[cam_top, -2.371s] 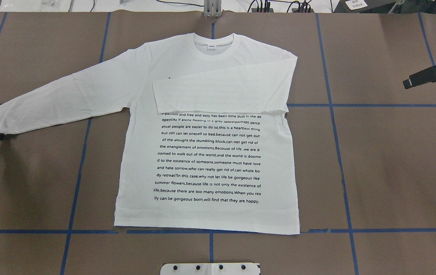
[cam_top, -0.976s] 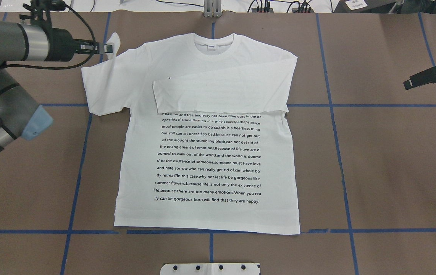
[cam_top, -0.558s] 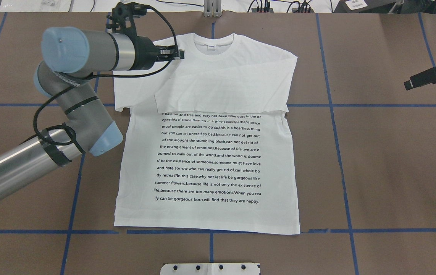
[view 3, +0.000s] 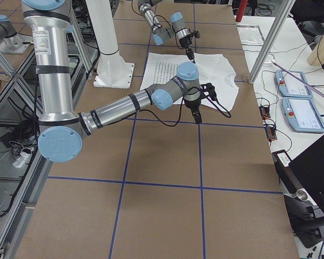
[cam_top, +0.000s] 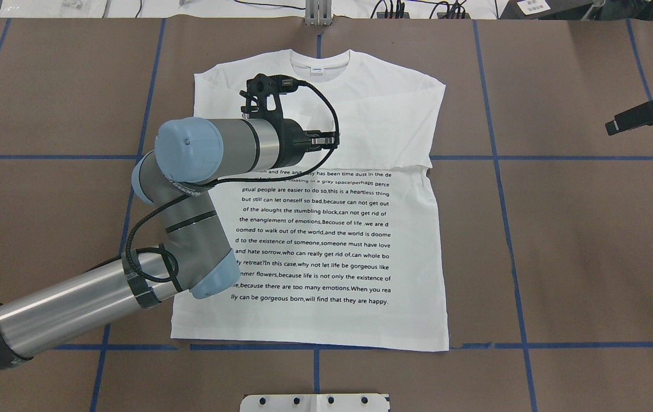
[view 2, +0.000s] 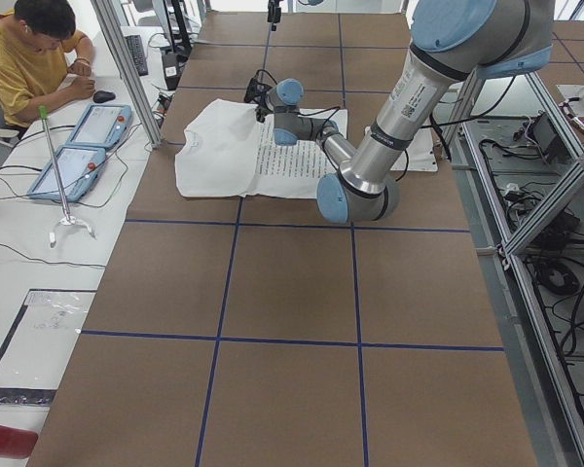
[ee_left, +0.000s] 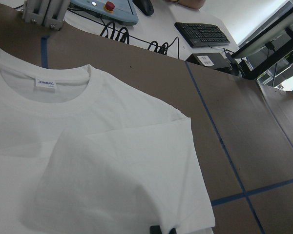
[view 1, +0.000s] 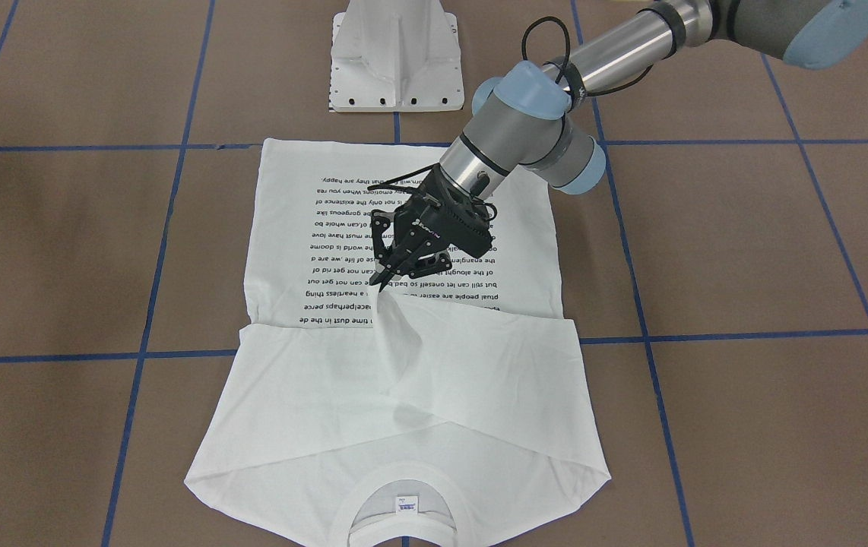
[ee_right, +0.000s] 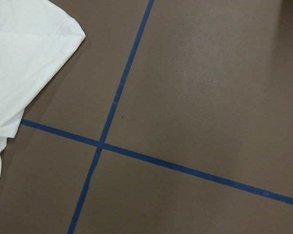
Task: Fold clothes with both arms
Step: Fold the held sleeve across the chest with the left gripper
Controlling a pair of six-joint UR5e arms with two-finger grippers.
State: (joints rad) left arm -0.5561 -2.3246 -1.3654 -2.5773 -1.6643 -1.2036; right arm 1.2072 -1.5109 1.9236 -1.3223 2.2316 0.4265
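Our left pincer (view 1: 382, 282) grasps the shirt (view 1: 441, 410) by its sleeve, lifted over the chest; the right pincer (cam_top: 608, 126) is open and holds nothing.

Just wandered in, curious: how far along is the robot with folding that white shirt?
Early days. Done: one sleeve lies folded across the chest of the T-shirt. In hand: the left gripper pinches the other sleeve, lifted above the chest. Left: lay it flat, then fold the body, which lies at full length. The right gripper hangs clear of the cloth.
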